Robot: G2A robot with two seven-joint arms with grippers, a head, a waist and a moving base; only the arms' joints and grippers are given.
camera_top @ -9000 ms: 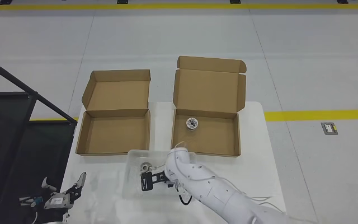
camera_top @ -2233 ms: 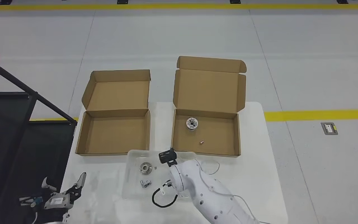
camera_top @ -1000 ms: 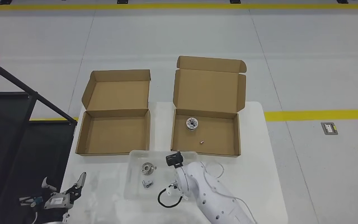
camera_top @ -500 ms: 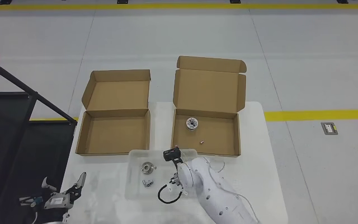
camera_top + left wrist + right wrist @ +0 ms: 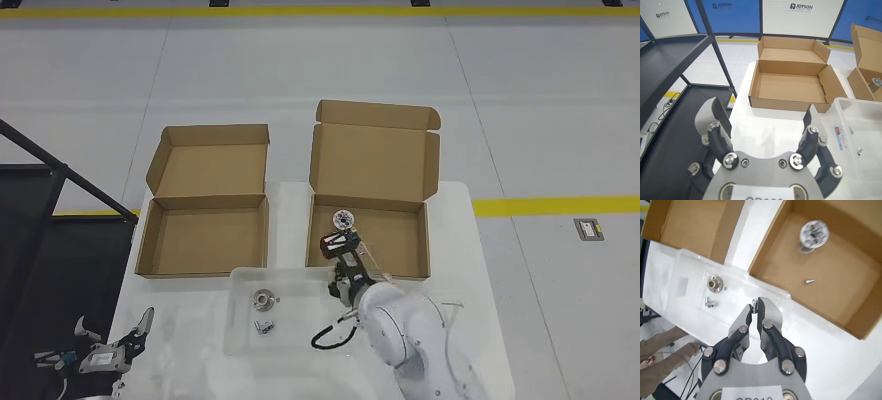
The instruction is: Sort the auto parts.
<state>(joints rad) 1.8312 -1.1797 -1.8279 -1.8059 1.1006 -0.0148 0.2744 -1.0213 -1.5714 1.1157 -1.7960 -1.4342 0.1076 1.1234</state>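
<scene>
While the right gripper (image 5: 754,308) clamps a small threaded bolt (image 5: 754,306) between its tips, it hangs over the far rim of the clear plastic bin (image 5: 730,269), right by the near wall of the right cardboard box (image 5: 838,285). Down in the bin, a flanged metal hub (image 5: 714,283) and a small bracket (image 5: 709,302) lie near each other, not touching. Inside the right box, a round silver part (image 5: 814,234) sits toward the back and a little pin (image 5: 809,281) lies closer in. Just beside it, the left cardboard box (image 5: 205,235) stands with its lid up. Over at the table's left edge, the left gripper (image 5: 762,104) hangs high with its fingers spread wide, next to the black shelf rack (image 5: 677,56). Half a second ago the right wrist stood over the bin's far right corner, and now it has swung toward the right box. Nine seconds back it was down inside the bin, and that box held just the round part. The left gripper hasn't budged. All this is on a white table (image 5: 470,300), on a grey floor (image 5: 300,70) crossed by yellow lines (image 5: 550,206), with blue and white panels (image 5: 800,28) behind.
</scene>
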